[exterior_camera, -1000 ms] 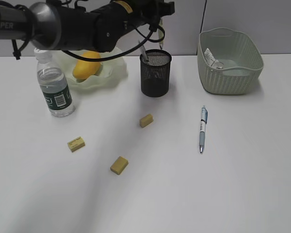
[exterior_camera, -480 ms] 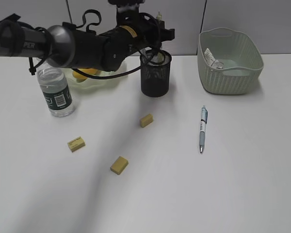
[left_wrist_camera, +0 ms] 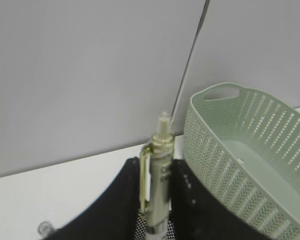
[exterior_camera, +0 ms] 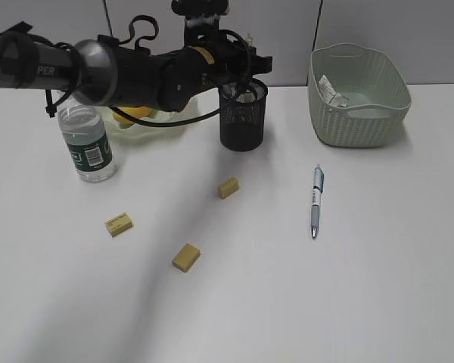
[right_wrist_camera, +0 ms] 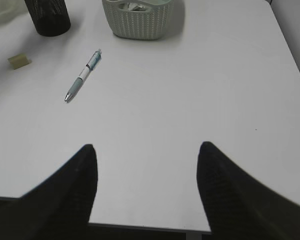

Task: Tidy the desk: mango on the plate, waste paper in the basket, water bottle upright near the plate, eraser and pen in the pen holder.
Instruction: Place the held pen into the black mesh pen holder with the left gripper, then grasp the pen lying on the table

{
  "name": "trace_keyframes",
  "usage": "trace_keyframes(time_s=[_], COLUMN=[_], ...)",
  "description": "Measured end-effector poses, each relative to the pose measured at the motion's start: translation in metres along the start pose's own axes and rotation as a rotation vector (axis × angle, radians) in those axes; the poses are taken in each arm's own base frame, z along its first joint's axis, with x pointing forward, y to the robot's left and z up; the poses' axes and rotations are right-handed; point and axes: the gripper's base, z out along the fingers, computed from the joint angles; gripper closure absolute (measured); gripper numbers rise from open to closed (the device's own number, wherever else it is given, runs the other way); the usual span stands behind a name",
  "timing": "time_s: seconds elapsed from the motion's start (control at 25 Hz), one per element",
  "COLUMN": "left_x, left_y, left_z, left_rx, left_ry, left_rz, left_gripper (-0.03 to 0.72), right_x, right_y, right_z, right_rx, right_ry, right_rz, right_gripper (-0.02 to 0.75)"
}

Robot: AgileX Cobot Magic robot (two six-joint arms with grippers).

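Observation:
My left gripper (exterior_camera: 240, 69) reaches across to just above the black mesh pen holder (exterior_camera: 243, 125). It is shut on a pale gold-green pen (left_wrist_camera: 159, 185) held upright, and mesh shows under the jaws (left_wrist_camera: 157, 170). A blue pen (exterior_camera: 316, 200) lies on the white desk (exterior_camera: 303, 295). Three yellow erasers (exterior_camera: 228, 187) (exterior_camera: 119, 224) (exterior_camera: 185, 257) lie loose. The mango (exterior_camera: 134, 113) sits on the ruffled plate (exterior_camera: 157, 127), partly hidden by the arm. The water bottle (exterior_camera: 85, 140) stands upright beside the plate. Waste paper (exterior_camera: 329, 89) lies in the basket (exterior_camera: 359, 117). My right gripper (right_wrist_camera: 146, 155) is open and empty.
The right gripper hovers over the desk's front edge in the right wrist view, which also shows the blue pen (right_wrist_camera: 83, 75), one eraser (right_wrist_camera: 19, 61), the pen holder (right_wrist_camera: 47, 17) and the basket (right_wrist_camera: 140, 22). A grey wall stands behind the desk.
My left arm has come down lower over the pen holder with the pen still in its jaws. Everything on the desk has stayed where it was.

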Motion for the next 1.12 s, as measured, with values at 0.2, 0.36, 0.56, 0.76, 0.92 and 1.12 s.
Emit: trace_keyframes(time_s=[0.2,0.36,0.56,0.76,0.92,1.12], left_x=[0.001,0.004,0.003,-0.017,-0.039,-0.070], left_y=[0.000,0.001,0.000,-0.006,-0.011,-0.018], left_z=[0.000,0.000,-0.001,-0.015,-0.032,-0.062], left_rx=[-0.003,-0.007,-0.007,-0.003,-0.005,-0.011], left_ry=[0.016,0.038,0.059,0.129,0.200,0.291], left_rz=[-0.006,-0.009,-0.004,0.024,0.045,0.051], left_gripper=[0.328,0.158,0.124,0.127,0.143,0.148], right_x=[0.000,0.000,0.000,0.000,0.000,0.000], right_y=[0.000,0.000,0.000,0.000,0.000,0.000], right_z=[0.000,0.000,0.000,0.000,0.000,0.000], right_rx=[0.000,0.000,0.000,0.000,0.000,0.000], right_ry=[0.000,0.000,0.000,0.000,0.000,0.000], right_rz=[0.000,0.000,0.000,0.000,0.000,0.000], right_gripper=[0.241,0.241,0.241,0.242,0.242,0.242])
